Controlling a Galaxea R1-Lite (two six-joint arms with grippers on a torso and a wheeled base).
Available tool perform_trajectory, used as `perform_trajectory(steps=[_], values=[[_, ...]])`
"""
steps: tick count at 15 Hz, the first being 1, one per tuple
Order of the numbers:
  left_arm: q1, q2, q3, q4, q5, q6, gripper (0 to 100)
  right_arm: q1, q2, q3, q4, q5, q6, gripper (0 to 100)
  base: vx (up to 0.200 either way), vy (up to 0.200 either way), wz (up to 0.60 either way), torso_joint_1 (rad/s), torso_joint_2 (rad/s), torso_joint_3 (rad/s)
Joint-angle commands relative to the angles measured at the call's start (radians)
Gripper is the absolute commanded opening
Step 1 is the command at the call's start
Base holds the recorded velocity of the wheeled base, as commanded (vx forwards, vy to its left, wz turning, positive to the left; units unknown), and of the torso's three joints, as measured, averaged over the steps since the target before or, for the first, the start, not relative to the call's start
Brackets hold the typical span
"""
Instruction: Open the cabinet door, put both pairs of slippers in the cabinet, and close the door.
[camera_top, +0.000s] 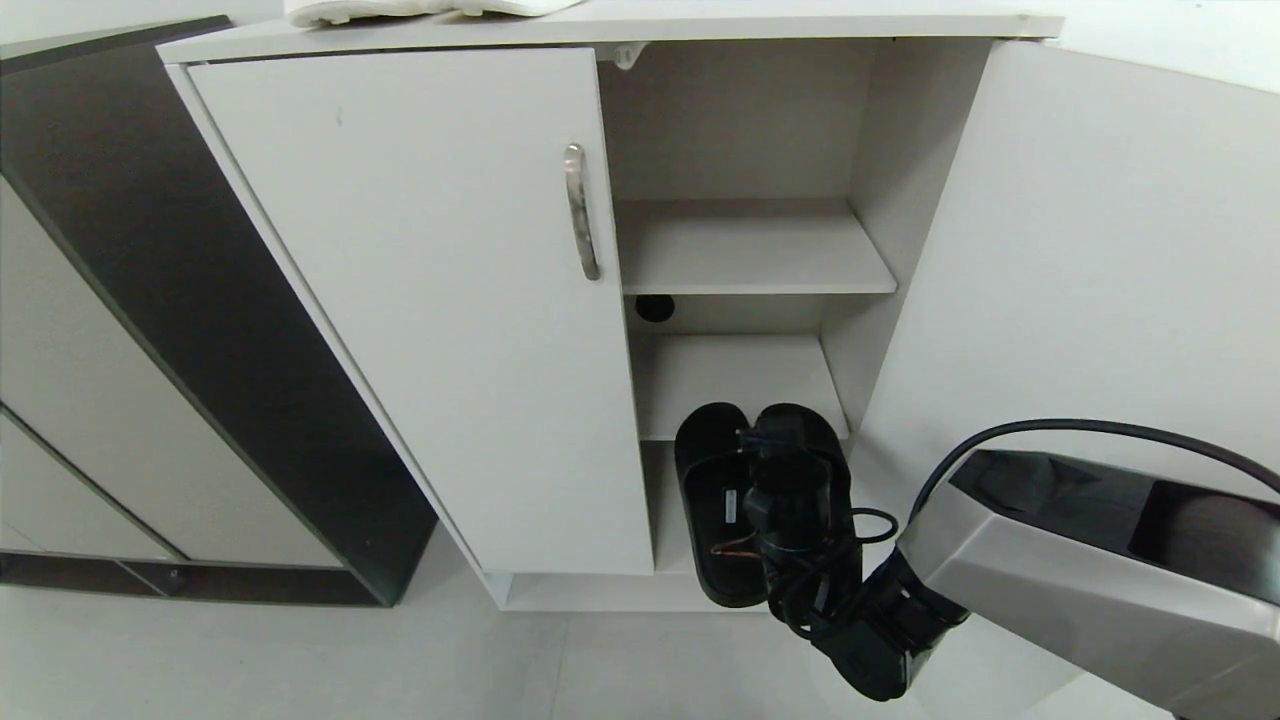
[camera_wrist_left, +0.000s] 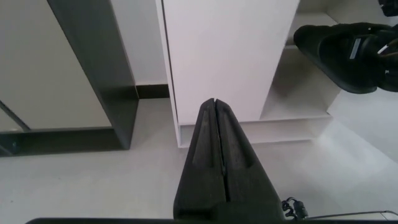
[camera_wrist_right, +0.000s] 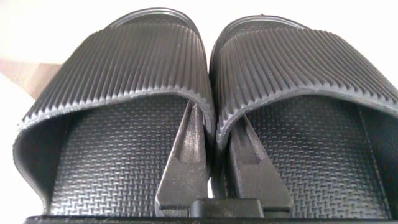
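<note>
A pair of black slippers (camera_top: 712, 500) is side by side at the mouth of the white cabinet's lowest compartment (camera_top: 672, 560), toes pointing inward. My right gripper (camera_top: 765, 445) is shut on them. In the right wrist view one finger (camera_wrist_right: 186, 155) lies inside each slipper (camera_wrist_right: 124, 74), pinching the two inner walls together. The left wrist view has the pair (camera_wrist_left: 348, 53) lifted a little above the bottom board. The cabinet's right door (camera_top: 1080, 250) stands open and the left door (camera_top: 420, 300) is closed. My left gripper (camera_wrist_left: 214, 106) is shut on nothing, low over the floor before the left door.
Two bare shelves (camera_top: 750, 245) (camera_top: 735, 380) sit above the bottom compartment. The left door carries a metal handle (camera_top: 582, 210). A dark-framed panel (camera_top: 200, 300) stands against the cabinet's left side. White cloth (camera_top: 400, 10) lies on the cabinet top. Pale floor (camera_top: 300, 650) stretches in front.
</note>
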Motion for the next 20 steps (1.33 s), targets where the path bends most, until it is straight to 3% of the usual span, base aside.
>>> perform_trajectory(steps=[1, 4, 10, 20], values=[[0.000, 0.002, 0.000, 0.000, 0.000, 0.000, 0, -0.001, 0.010, -0.002, 0.001, 0.000, 0.000, 0, 0.200, 0.000, 0.00, 0.002, 0.00, 0.007], [0.000, 0.002, 0.000, 0.000, 0.000, 0.000, 0, -0.003, 0.015, -0.013, 0.001, 0.000, 0.000, 0, 0.200, 0.000, 0.00, 0.004, 0.00, -0.002], [0.000, 0.002, 0.000, 0.000, 0.002, 0.000, 0, -0.037, 0.061, -0.117, 0.041, 0.008, -0.006, 0, 0.000, 0.000, 0.00, 0.000, 0.00, 0.000], [0.000, 0.002, 0.000, 0.000, 0.002, -0.003, 0, -0.120, 0.293, -0.715, 0.368, 0.035, -0.012, 0, 0.000, 0.000, 0.00, 0.000, 0.00, 0.000]])
